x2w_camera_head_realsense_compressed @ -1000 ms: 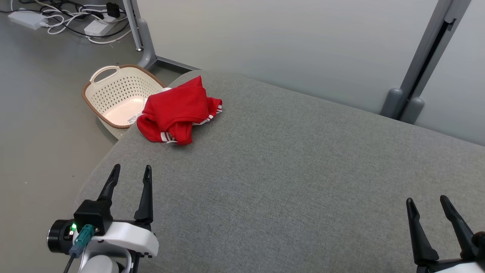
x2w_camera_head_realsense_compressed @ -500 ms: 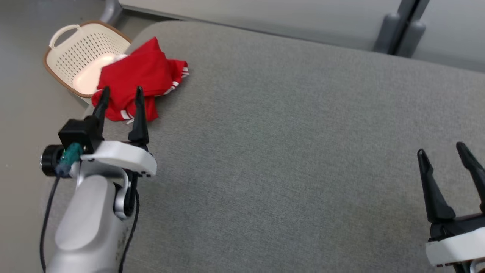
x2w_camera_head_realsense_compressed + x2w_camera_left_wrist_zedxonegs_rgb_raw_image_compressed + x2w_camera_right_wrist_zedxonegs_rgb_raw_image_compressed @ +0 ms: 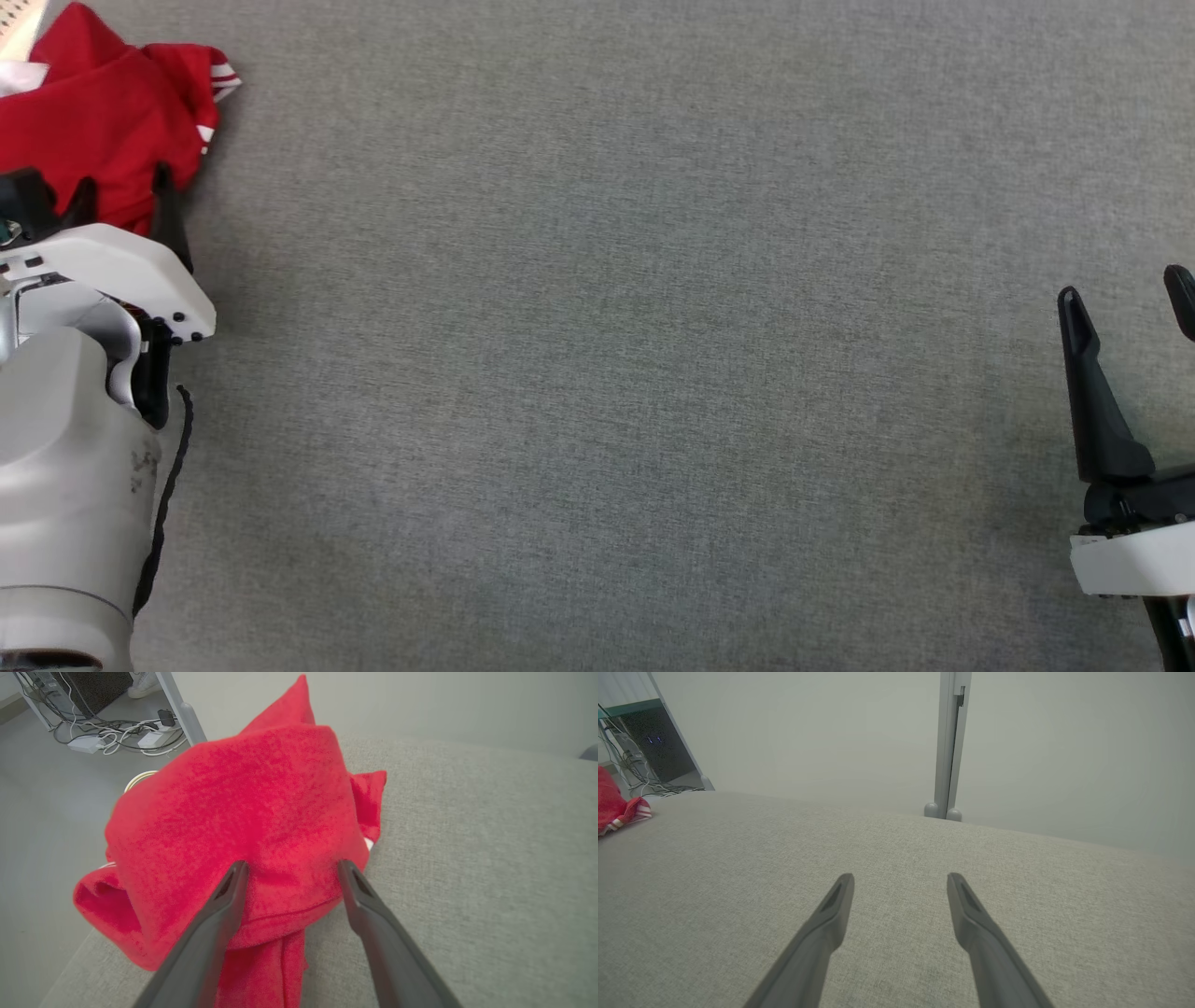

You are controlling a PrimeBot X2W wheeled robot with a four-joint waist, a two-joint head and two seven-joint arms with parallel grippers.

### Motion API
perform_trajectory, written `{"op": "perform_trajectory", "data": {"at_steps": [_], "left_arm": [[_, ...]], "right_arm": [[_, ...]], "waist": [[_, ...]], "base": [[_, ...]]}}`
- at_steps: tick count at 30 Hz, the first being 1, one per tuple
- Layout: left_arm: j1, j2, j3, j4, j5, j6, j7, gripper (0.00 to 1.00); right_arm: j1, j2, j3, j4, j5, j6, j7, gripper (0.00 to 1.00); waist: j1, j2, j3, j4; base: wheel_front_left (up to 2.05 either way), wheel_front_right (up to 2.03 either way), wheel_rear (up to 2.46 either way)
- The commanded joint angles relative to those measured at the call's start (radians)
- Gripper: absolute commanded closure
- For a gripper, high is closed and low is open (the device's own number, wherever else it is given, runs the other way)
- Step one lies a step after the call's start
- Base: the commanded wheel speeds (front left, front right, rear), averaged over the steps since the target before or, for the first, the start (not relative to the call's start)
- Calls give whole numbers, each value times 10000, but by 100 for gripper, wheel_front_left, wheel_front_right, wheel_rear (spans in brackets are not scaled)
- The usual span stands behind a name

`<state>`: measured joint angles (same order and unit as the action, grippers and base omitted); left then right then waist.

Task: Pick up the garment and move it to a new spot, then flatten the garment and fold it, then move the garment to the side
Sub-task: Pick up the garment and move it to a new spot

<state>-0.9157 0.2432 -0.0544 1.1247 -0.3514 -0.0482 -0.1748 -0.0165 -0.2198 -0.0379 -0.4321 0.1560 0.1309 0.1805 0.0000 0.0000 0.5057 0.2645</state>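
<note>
garment (image 3: 103,112) at left edge of cushion (image 3: 597,373) (left gripper (image 3: 292,865) at it)

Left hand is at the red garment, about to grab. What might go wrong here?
The open left hand faces a bunched fold of the red garment; closing may catch one layer, which could slip out on lifting. The garment lies at the edge of the grey surface, above the floor, so a slip might drop it off.

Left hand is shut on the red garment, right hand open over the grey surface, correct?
No: the left wrist view shows the left hand open, fingers apart at the red garment. The right hand is open over the grey surface.
</note>
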Motion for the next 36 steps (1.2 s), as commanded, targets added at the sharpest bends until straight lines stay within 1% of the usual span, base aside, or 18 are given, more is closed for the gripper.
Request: {"op": "perform_trajectory", "data": {"at_steps": [1, 3, 6, 10, 12, 16, 20, 24, 28, 29, 31, 34, 36], "left_arm": [[-234, 173, 7, 208, -10, -60, -3, 0], [-409, 348, -50, 517, 72, -34, -182, 100], [-532, 440, -167, 715, 204, 28, -534, 100], [-740, 675, -192, 491, 271, -142, -848, 100], [-658, 612, -271, 189, 367, -219, -895, 100], [-153, 806, 27, -1103, 244, -298, -915, 100], [471, 686, 27, -1986, 312, -391, -911, 100], [1446, 639, -104, -2797, 344, -398, -904, 100], [2819, 467, -304, -4295, 408, -162, -548, 100], [2819, 467, -304, -4295, 408, -162, -548, 100], [3614, 374, -445, -5328, 365, -68, -66, 100], [4816, 427, -550, -7208, 402, 249, 723, 100], [5627, 467, -587, -8477, 404, 473, 1251, 100]], "right_arm": [[-135, -32, -24, 42, 41, -4, -89, 0], [-167, -9, -73, 112, 67, -4, -148, 0], [-154, 30, -198, 176, 66, -4, -165, 0], [-94, 18, -227, 315, -52, -4, -231, 0], [-30, 88, -191, 430, -53, -2, -315, 0], [178, 358, -64, 745, 79, -4, -511, 0], [470, 691, 14, 1121, 176, -4, -709, 0], [934, 967, 213, 1439, 198, -4, -859, 0], [1383, 1207, 358, 1607, 229, -4, -994, 0], [1383, 1207, 358, 1607, 229, -4, -994, 0], [1541, 1290, 358, 1631, 255, -4, -1018, 0], [1722, 1394, 446, 1611, 271, -4, -1035, 0], [1739, 1431, 533, 1624, 269, -4, -1004, 0]], "waist": [[0, 0, 273, -269], [0, 0, 281, -280], [0, 0, 187, -178], [0, 0, -204, -31], [0, 0, -549, 28], [0, 0, -1381, 4], [0, 0, -2383, -37], [0, 0, -3410, -237], [0, 0, -4159, -552], [0, 0, -4159, -552], [0, 0, -4364, -722], [0, 0, -4509, -1036], [0, 0, -4503, -1362]], "base": [[0, 0, 0], [0, 0, 0], [0, 0, 0], [0, 0, 0], [0, 0, 0], [0, 0, 0], [0, 0, 0], [0, 0, 0], [0, 0, 0], [0, 0, 0], [0, 0, 0], [0, 0, 0], [0, 0, 0]]}}
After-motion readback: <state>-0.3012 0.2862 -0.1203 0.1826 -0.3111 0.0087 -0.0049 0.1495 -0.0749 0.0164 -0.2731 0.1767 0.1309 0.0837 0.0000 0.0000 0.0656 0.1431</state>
